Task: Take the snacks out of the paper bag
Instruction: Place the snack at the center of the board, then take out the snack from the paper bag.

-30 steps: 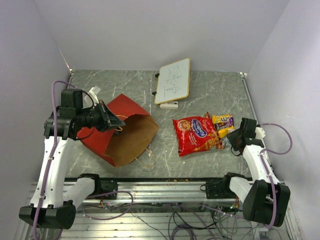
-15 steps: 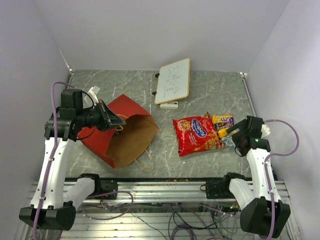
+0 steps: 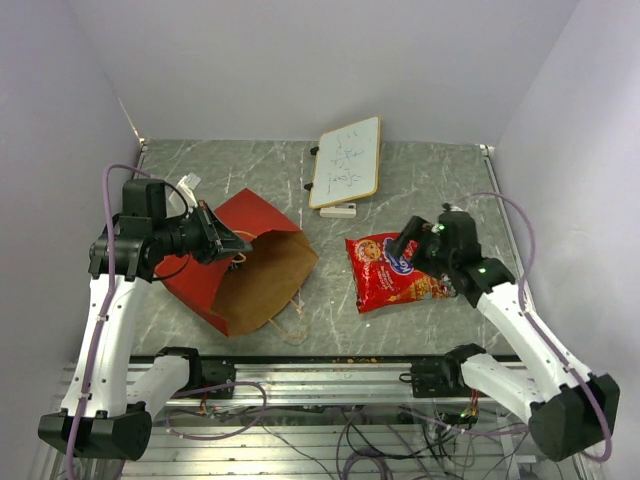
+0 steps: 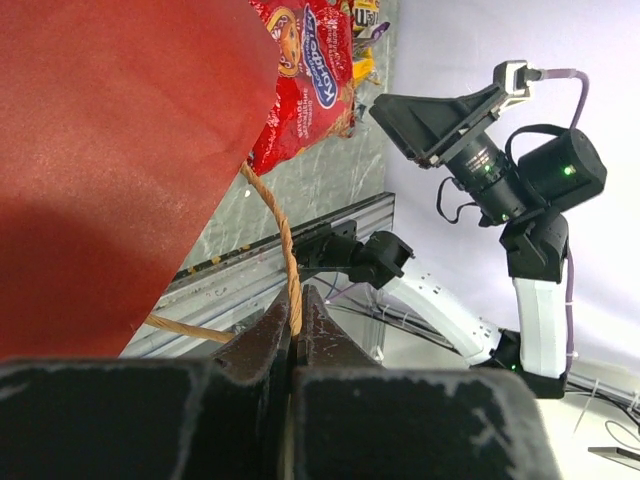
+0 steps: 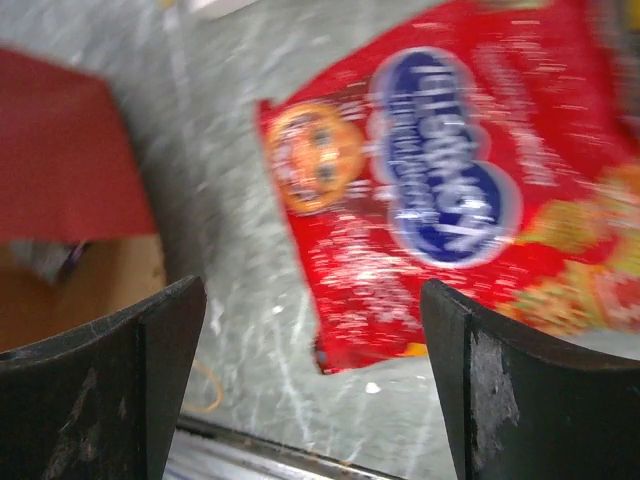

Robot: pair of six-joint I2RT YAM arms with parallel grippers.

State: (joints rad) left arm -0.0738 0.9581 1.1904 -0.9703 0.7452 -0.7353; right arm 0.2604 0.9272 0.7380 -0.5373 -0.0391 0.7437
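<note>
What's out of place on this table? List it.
The paper bag lies tipped on its side, mouth gaping toward the cookie packet, with the left gripper pinching one loop handle. The whiteboard lies askew at the far side.

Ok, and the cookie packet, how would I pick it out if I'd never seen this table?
On the grey marbled table, look right of the big paper bag lying on its side, nearer than the whiteboard. The cookie packet lies flat there under the right gripper: crinkly red with a blue oval logo, far larger than the small candy bars beside it.
</note>
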